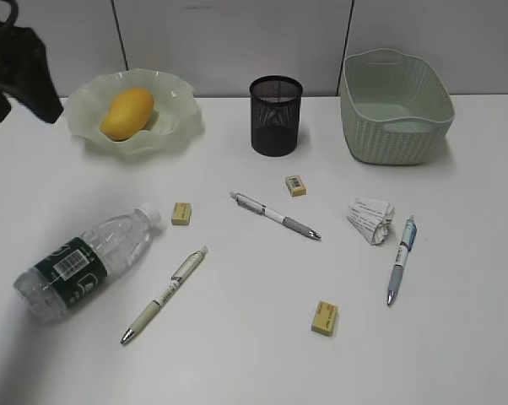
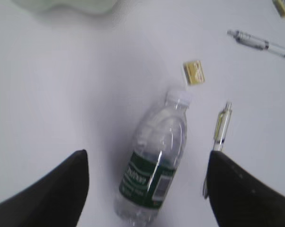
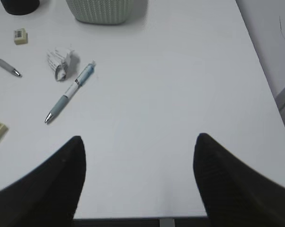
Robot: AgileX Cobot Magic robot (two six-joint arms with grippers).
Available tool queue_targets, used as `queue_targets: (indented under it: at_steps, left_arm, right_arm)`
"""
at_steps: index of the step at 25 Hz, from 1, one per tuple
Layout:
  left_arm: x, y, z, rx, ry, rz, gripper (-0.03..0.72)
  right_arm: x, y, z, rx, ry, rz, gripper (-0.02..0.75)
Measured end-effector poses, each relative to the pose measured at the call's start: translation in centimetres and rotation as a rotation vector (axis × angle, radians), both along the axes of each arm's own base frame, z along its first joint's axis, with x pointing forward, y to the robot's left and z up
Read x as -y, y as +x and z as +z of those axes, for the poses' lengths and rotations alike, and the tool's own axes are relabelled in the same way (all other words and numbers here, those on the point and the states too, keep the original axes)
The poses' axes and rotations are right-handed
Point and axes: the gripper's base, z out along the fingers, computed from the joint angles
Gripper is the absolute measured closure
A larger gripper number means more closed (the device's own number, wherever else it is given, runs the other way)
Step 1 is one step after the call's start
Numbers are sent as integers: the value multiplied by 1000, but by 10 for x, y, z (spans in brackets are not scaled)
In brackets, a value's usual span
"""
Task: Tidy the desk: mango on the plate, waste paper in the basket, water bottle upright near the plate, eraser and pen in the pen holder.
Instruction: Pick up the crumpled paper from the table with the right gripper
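White table (image 1: 456,337) under a grey partition wall carries everything. At the back edge, the mango (image 1: 126,114) lies in the plate (image 1: 176,126) toward the left corner, the pen holder (image 1: 276,116) stands mid-edge and the basket (image 1: 396,105) sits toward the right. Nearer the front, the water bottle (image 1: 89,261) lies on its side at the left; the waste paper (image 1: 371,219) rests just beside a blue pen (image 1: 400,258). Left gripper (image 2: 147,189) hangs spread wide above the bottle, grasping nothing; right gripper (image 3: 138,179) is released over bare table.
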Motion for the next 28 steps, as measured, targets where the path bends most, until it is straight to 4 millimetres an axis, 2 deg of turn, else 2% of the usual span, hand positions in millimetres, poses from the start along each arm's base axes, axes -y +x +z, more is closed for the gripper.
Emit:
queue_targets:
  at_steps: [2,4,9,12,14,19,20,23,28]
  left_arm:
    - [-5,-25,-2,-3,14,7,101]
    - [-9,-45,0,66,7,28,101]
    - [-18,-91,-14,141,-1,79,101]
    - [-23,-122,-22,186,-9,106,101]
    - [-28,-146,-23,239,-21,120,101]
    - [-37,-209,-36,343,-49,143,101]
    - [-40,-224,-36,389,-63,151,101]
    - [-44,-253,-38,486,-89,157,102]
    - [-53,-299,-20,765,-126,158,102]
  right_arm:
    - [1,15,5,-3,-6,-3,176]
    - [0,35,10,8,0,-1,176]
    - [0,93,18,123,7,-5,176]
    - [-1,128,12,39,28,-8,176]
    - [-2,154,3,-79,57,-13,176]
    - [-8,204,-1,-311,93,17,176]
    - [-11,214,-4,-356,84,39,177]
    - [-35,240,-9,-465,42,145,177]
    - [-91,272,-28,-600,-42,323,178]
